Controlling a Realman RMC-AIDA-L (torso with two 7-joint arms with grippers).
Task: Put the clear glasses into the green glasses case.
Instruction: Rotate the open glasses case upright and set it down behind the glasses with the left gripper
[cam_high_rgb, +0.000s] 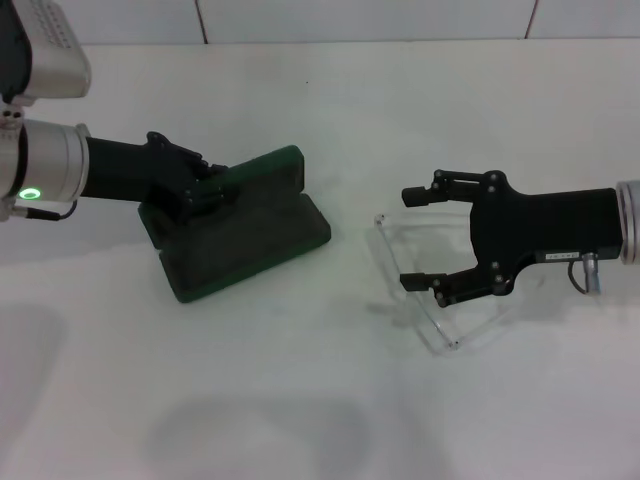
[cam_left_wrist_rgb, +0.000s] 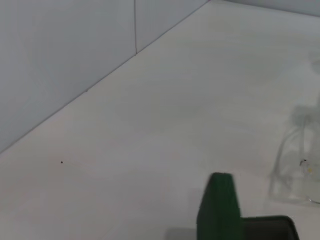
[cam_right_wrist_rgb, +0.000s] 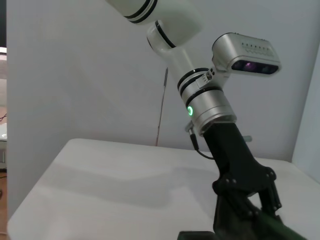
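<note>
left gripper (cam_high_rgb: 215, 190) on case (cam_high_rgb: 250, 240) (open), glasses (cam_high_rgb: 430, 290) nearby

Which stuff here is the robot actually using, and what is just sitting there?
Part of the job:
- green glasses case, open, held by the left gripper
- clear glasses, on the table, with the open right gripper over them

Just there:
- white table
- wall behind it

- A white table (cam_high_rgb: 330, 120) fills the head view, its surface smooth and plain.
- A pale tiled wall (cam_high_rgb: 360, 18) runs along the table's far edge, with thin dark seams between the tiles.
- Soft grey shadows (cam_high_rgb: 250, 430) lie on the table's near part.
</note>
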